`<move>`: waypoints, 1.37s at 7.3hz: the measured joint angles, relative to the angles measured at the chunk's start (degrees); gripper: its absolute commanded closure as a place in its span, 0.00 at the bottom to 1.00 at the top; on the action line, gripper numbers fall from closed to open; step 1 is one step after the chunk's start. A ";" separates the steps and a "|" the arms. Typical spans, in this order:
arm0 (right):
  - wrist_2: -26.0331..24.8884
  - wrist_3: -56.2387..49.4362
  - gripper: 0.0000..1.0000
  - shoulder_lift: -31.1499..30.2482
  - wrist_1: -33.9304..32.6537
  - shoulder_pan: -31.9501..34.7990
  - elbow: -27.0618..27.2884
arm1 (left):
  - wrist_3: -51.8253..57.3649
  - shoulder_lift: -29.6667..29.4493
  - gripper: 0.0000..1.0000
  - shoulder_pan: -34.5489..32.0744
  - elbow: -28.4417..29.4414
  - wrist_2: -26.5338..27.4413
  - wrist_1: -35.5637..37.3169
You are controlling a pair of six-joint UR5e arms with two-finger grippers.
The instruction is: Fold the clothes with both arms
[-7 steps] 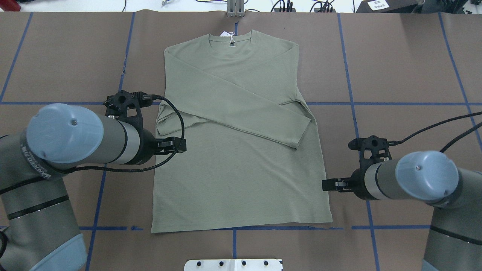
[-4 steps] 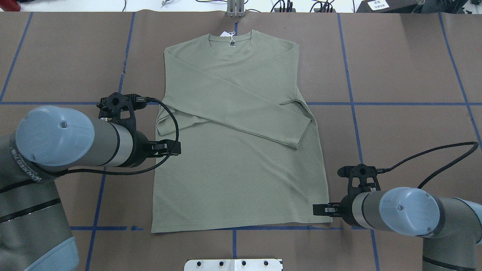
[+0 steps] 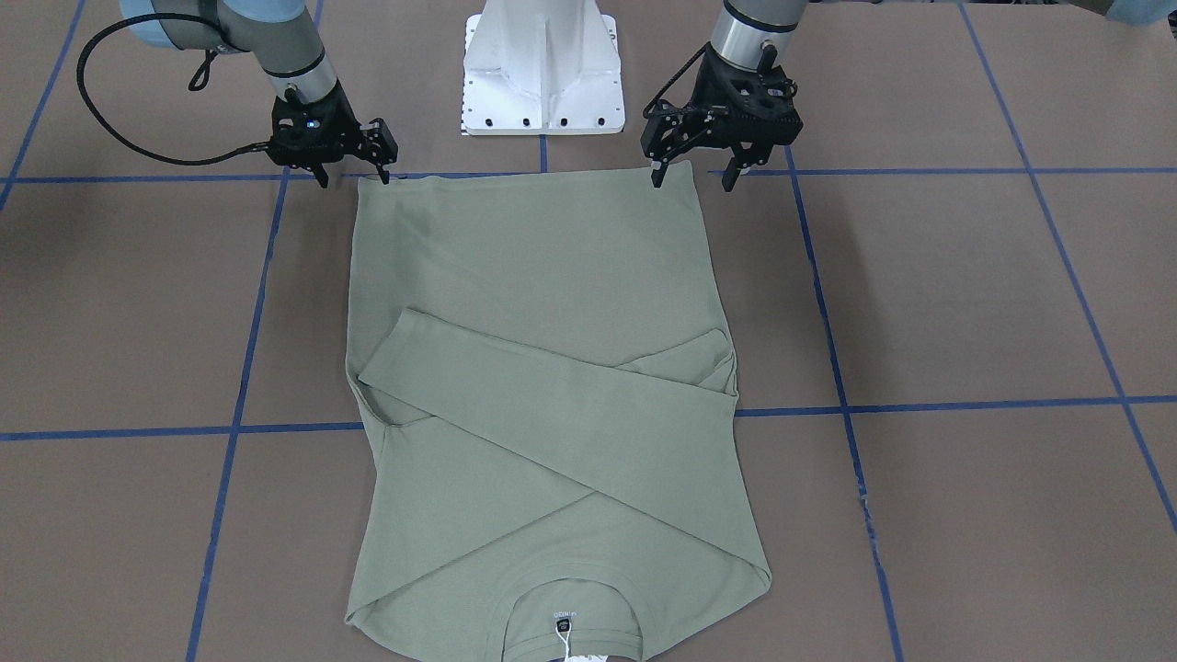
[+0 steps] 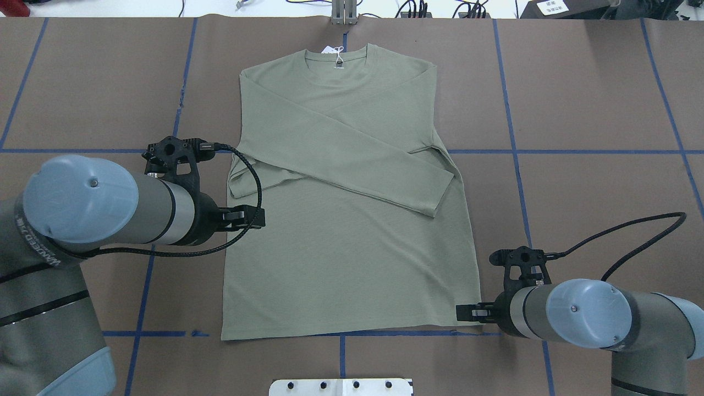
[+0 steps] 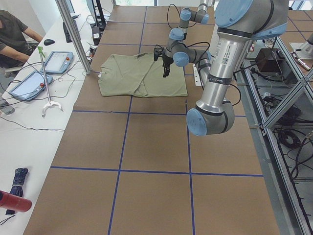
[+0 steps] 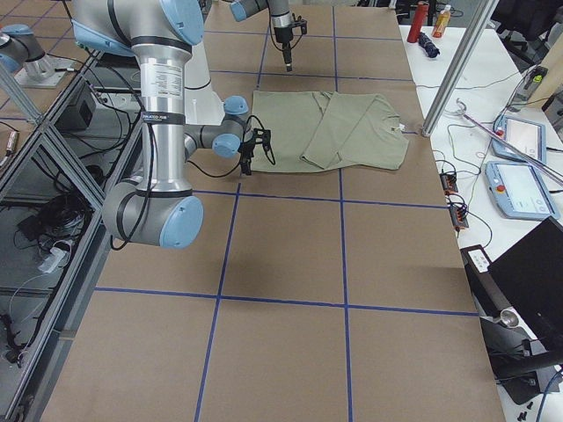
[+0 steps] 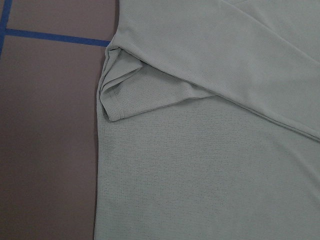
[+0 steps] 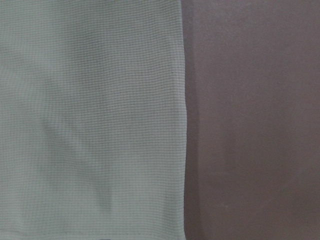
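The sage-green shirt (image 4: 346,247) lies flat on the brown table, neck at the far edge, with both sleeves folded across the chest. A white hang tag (image 4: 331,49) sits at the collar. My left gripper (image 4: 252,217) is open and hangs high over the shirt's left side edge, just below the folded cuff (image 7: 120,95). In the front-facing view it (image 3: 691,176) shows spread fingers. My right gripper (image 4: 466,312) is open and low at the hem's right corner (image 3: 360,182). The right wrist view shows the shirt's edge (image 8: 180,120) close up.
The white base pedestal (image 3: 542,64) stands just behind the hem. Blue tape lines (image 4: 577,151) grid the brown table cover. A metal post (image 4: 344,14) stands at the far edge by the collar. An operator (image 5: 14,34) and tablets sit beyond the far edge.
My right gripper has moved back toward the robot, from beside the shirt's right edge to the hem's right corner. My left gripper has shifted slightly left and then held still.
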 measured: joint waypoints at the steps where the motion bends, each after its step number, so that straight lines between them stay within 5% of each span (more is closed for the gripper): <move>1: 0.45 -0.01 0.05 0.13 0.00 -0.06 -0.23 | 0.00 0.01 0.00 0.00 0.01 -0.01 0.00; 5: 1.61 -0.09 0.30 0.35 0.07 -0.11 -0.42 | 0.00 -0.05 0.00 0.22 0.04 -0.01 0.00; 10: 1.66 -0.15 0.33 0.31 0.07 -0.03 -0.70 | 0.00 -0.27 0.00 0.41 0.16 -0.01 0.00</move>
